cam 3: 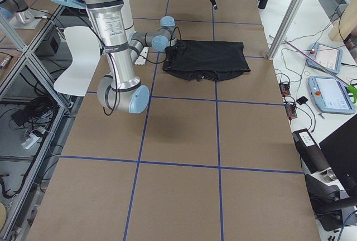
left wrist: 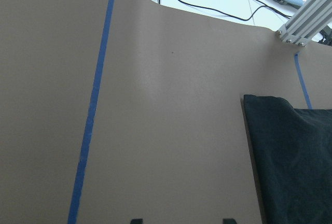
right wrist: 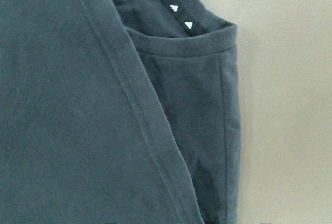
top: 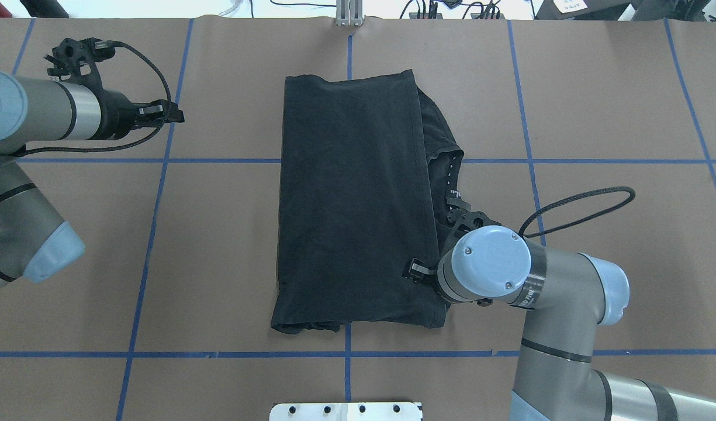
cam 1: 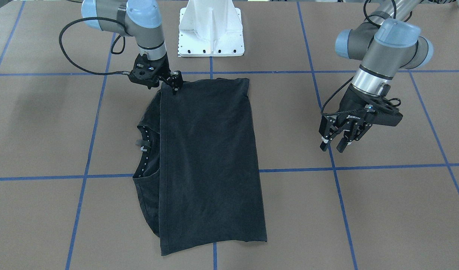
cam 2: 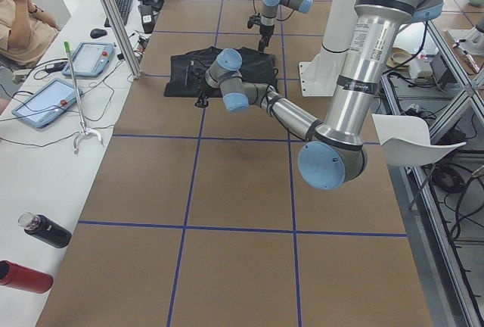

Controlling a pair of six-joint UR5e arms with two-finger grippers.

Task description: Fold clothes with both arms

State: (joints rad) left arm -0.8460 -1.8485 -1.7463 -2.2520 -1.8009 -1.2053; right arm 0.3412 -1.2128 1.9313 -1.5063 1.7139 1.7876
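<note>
The black t-shirt [cam 1: 210,157] lies flat on the brown table, folded into a long rectangle with its hem edge laid over toward the collar [cam 1: 145,138]. The graphic is hidden. It also shows in the overhead view [top: 352,199]. My right gripper [cam 1: 175,84] sits low at the shirt's corner nearest the base. Its jaws look parted with nothing held, and its wrist view shows only the hem and collar [right wrist: 174,7]. My left gripper [cam 1: 334,145] is open and empty, raised above bare table well clear of the shirt's side. Its fingertips [left wrist: 136,220] show partly apart.
The white pedestal base [cam 1: 211,30] stands just behind the shirt. Blue tape lines [cam 1: 87,165] grid the table. A black cable loop [top: 585,204] hangs off my right arm. A side bench with tablets [cam 2: 91,58] and bottles [cam 2: 45,230] runs along the far edge.
</note>
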